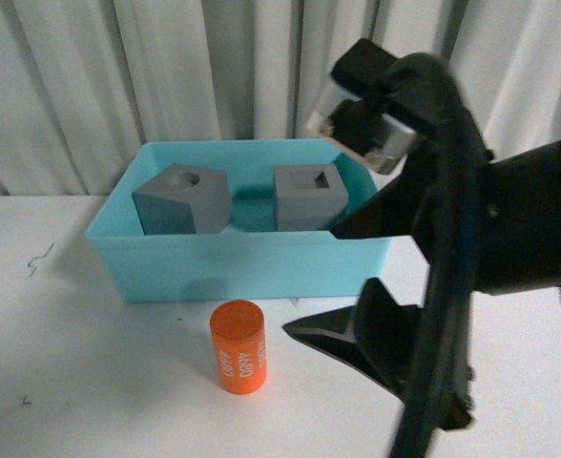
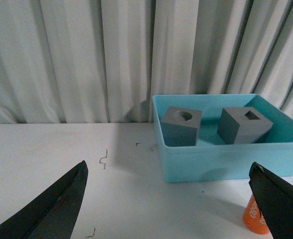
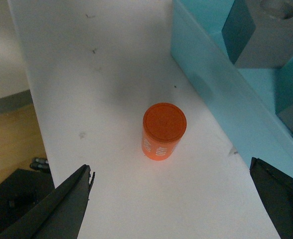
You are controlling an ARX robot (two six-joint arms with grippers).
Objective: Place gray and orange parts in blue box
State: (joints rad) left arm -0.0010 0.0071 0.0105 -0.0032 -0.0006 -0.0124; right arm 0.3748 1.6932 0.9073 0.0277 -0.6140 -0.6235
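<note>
The white desk (image 1: 71, 382) carried everything. At its back stood the large light blue plastic box (image 1: 242, 267), and both matte gray parts already sat inside it, apart from each other: the gray cube with the round recess (image 1: 183, 202) on the left, the gray cube with the square recess (image 1: 309, 197) on the right. Only the small orange cylinder with white print (image 1: 238, 346) was outside, upright on the desk just before the box's near wall.

My right fingers (image 3: 62, 209) were spread wide and empty off to the right of the cylinder, not yet around it. My left fingers (image 2: 57, 204) were wide and empty too, well away from it.

To do this well, I judged I should move left and down to the cylinder, close on the round sides below the top so it would not tip, then lift clear of the rim before crossing to the bare floor in front of the cubes.

The right wrist view showed the cylinder's top roughly centred between my fingers. The front view showed its print and its nearness to the wall. The left wrist view caught only a sliver of orange, but it showed both recesses plainly.
</note>
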